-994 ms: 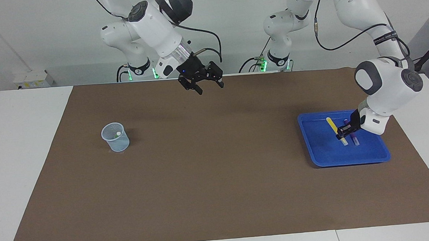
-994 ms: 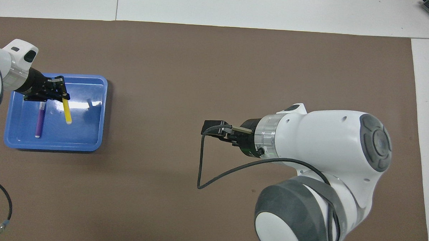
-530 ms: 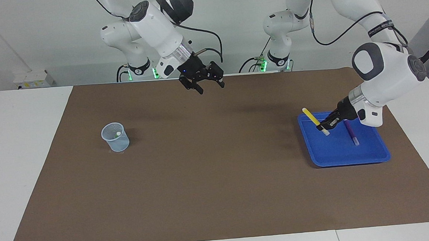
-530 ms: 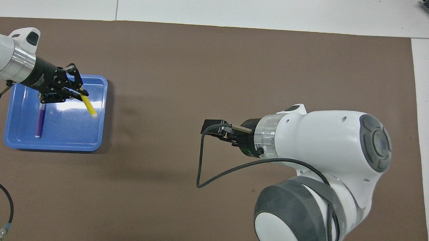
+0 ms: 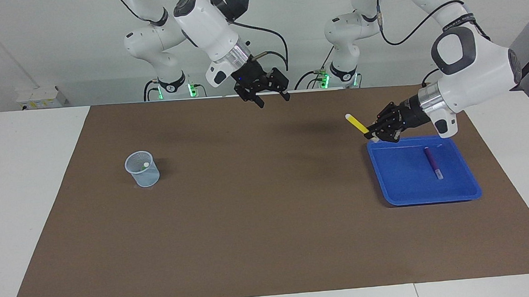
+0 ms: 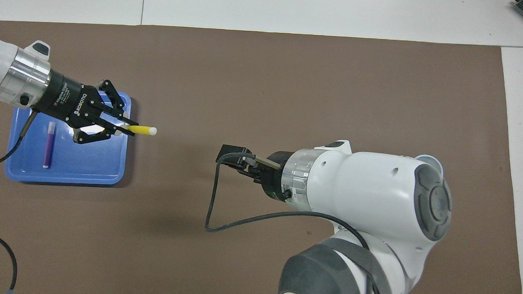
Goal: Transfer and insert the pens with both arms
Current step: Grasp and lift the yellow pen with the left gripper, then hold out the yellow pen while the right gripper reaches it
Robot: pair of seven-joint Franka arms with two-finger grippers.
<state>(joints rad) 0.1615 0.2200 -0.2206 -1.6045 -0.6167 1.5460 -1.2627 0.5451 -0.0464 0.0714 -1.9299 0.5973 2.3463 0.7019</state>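
Note:
My left gripper (image 5: 370, 133) (image 6: 122, 129) is shut on the yellow pen (image 5: 356, 123) (image 6: 142, 129) and holds it in the air over the blue tray's (image 5: 414, 198) (image 6: 69, 176) edge. The pen's pale end points out over the mat toward the table's middle. A purple pen (image 5: 432, 162) (image 6: 48, 145) lies flat in the tray. My right gripper (image 5: 273, 101) hangs open and empty over the middle of the mat. A pale greenish pen tip (image 5: 145, 165) shows inside the mesh cup (image 5: 142, 169).
The cup stands on the brown mat (image 5: 269, 221) toward the right arm's end; in the overhead view the right arm's body covers it. A black cable (image 6: 224, 215) loops from the right wrist. White tabletop borders the mat.
The left gripper has lifted the yellow pen out of the tray and swung it toward the table's middle. The right gripper has risen slightly and shifted toward the left arm's end.

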